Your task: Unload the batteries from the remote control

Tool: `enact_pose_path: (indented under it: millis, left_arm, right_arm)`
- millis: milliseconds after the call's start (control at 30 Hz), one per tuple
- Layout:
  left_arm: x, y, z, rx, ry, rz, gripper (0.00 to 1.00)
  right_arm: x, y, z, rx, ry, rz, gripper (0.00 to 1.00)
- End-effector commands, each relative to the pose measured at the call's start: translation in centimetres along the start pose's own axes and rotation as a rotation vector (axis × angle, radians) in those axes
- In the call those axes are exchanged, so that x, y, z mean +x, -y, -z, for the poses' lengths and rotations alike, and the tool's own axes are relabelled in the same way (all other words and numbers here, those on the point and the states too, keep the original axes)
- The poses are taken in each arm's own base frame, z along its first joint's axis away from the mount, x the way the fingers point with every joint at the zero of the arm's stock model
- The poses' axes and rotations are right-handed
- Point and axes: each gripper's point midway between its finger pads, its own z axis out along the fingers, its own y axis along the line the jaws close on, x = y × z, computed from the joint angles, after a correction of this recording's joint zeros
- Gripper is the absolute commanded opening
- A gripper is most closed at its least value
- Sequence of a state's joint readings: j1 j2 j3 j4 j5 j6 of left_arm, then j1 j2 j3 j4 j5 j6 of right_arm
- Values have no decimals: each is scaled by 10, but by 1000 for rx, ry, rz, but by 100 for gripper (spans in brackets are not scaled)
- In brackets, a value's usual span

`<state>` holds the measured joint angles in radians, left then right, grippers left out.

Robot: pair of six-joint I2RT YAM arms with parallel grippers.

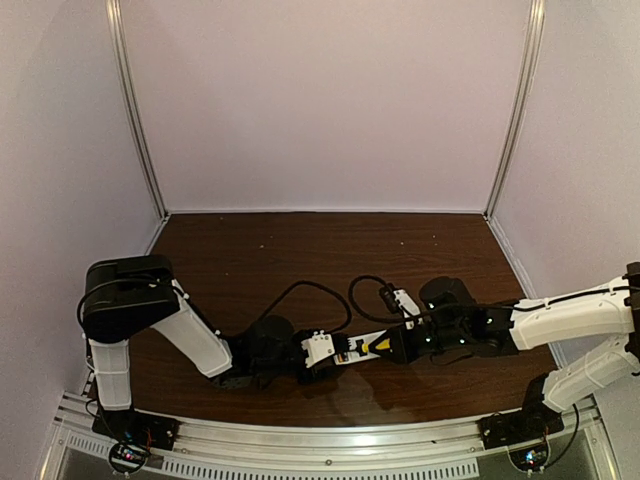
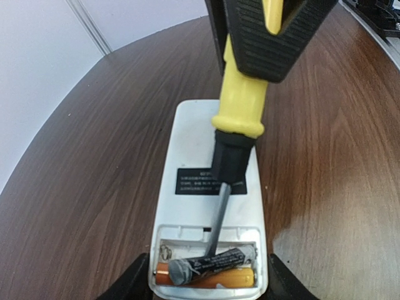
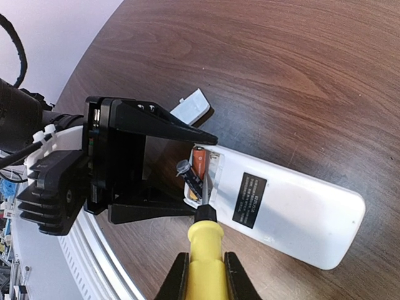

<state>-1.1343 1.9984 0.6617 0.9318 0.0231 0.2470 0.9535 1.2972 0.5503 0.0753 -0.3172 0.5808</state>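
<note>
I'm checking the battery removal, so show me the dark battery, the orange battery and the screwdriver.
dark battery (image 2: 225,259): left wrist view, middle of its body.
orange battery (image 2: 237,277): left wrist view, right half of its body.
screwdriver (image 2: 240,103): left wrist view, yellow handle.

Left wrist view first, and it's bright: light falls from above, the remote control (image 2: 187,144) is sharp, and a milky glare lies on the table (image 2: 94,187) just right of its battery end. The lens bows the table edge beyond the remote control. Over to the right wrist: the screwdriver (image 3: 205,250) handle, close to the lens, goes soft, and the wood darkens in shadow at the remote control's open end. Overhead it's dimmer and grainy, with a faint sheen nearer than the remote control.
</note>
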Motion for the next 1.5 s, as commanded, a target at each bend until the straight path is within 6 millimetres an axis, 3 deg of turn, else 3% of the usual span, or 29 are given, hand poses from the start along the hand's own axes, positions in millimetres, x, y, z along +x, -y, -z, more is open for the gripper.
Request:
enact_pose_path:
  millis: [0,767,1467]
  left_arm:
    - [-17,-4,-2,-12,62,14,0]
    - [-14,-6,-3,-2,65,33,0]
    - [-14,-11,3,-29,72,28,0]
  right_arm:
    - [-5,-14,5,-32,25,12,0]
    - [-6,-25,12,-16,34,26,0]
    - [-21,-15,28,69,108,19,0]
